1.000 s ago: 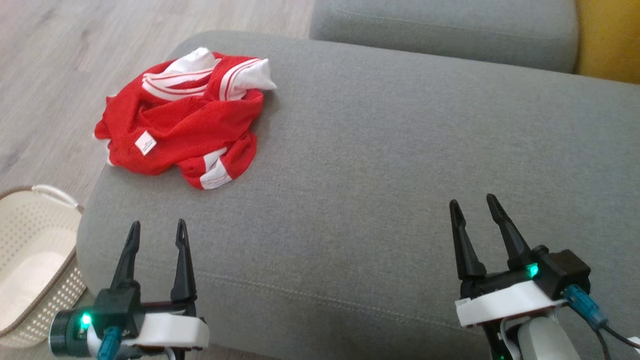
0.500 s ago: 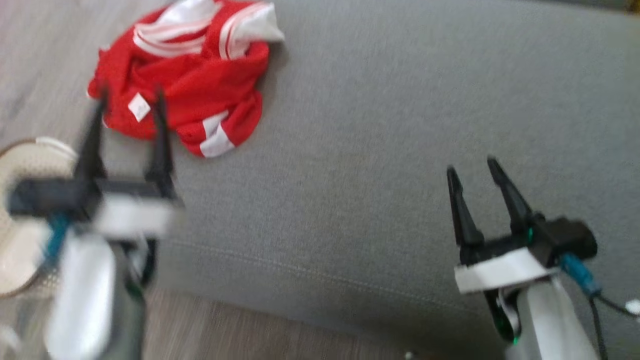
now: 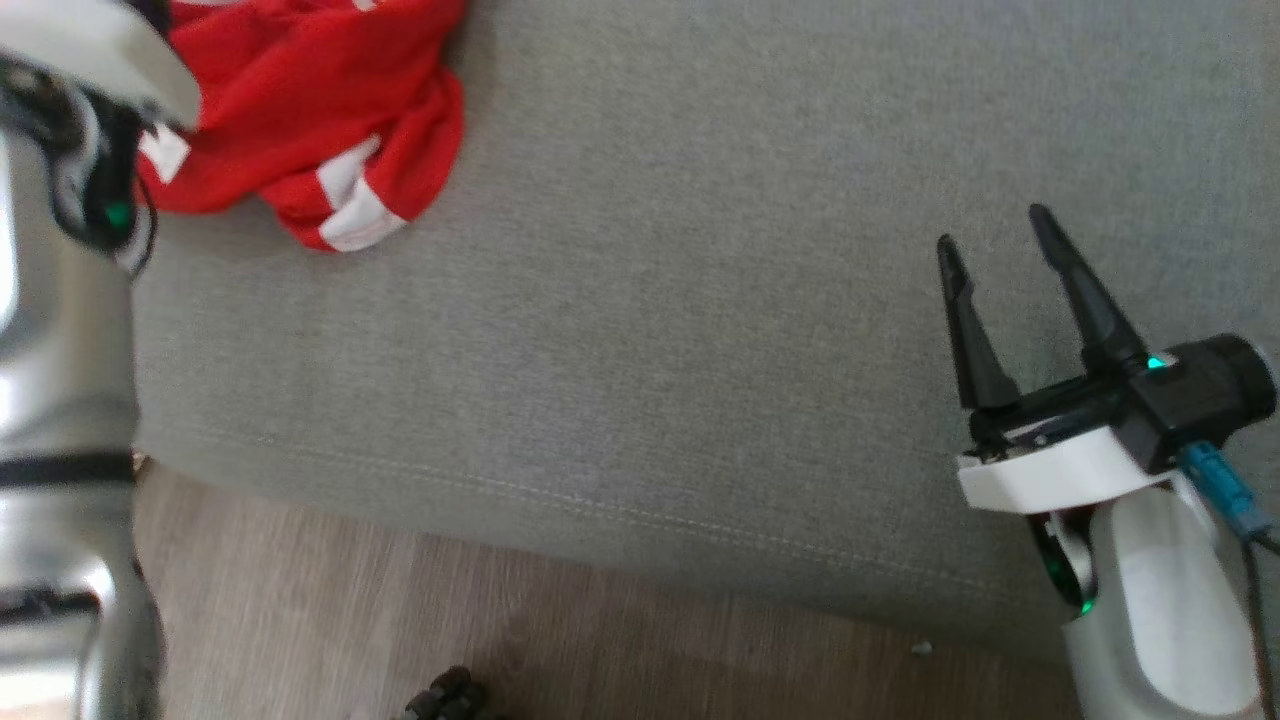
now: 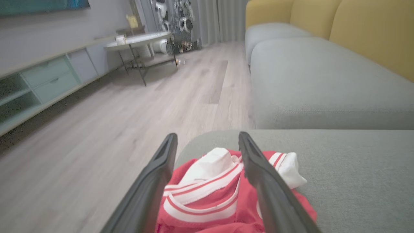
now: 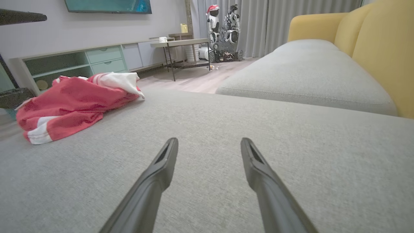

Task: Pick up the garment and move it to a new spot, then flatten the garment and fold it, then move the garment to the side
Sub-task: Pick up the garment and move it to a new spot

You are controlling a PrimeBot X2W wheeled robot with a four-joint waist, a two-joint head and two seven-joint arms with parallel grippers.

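Lying bunched at the left corner of the grey cushion [image 3: 700, 300], the red garment [image 3: 300, 110] has white striped trim. Head view shows its white tag [image 3: 163, 155]; left wrist view shows its collar between the spread, empty fingers of the left gripper [image 4: 207, 137]. The right gripper [image 3: 992, 230] hovers spread and empty over the cushion.

Bright red over most of the crumpled fabric garment [image 3: 300, 110], broken by white panels, white bands lined with thin red stripes, and a small white label. Plain mid-grey, finely flecked, on the woven upholstered sofa seat [image 3: 700, 300]; mustard yellow on the padded sofa backrests [image 4: 355, 32]. Pale brown-grey wood grain in the plank floor [image 3: 400, 620]. Matte black on the long fingers of the right gripper [image 3: 992, 228] and the left gripper [image 4: 207, 135]; white on the right wrist plate [image 3: 1060, 480], green in its small light [image 3: 1155, 363], blue on its cable plug [image 3: 1215, 485]. Pale mint green on the low drawer cabinet [image 5: 97, 58], teal on the flat wall screen [image 5: 108, 5], grey in the pleated curtains [image 5: 291, 19].
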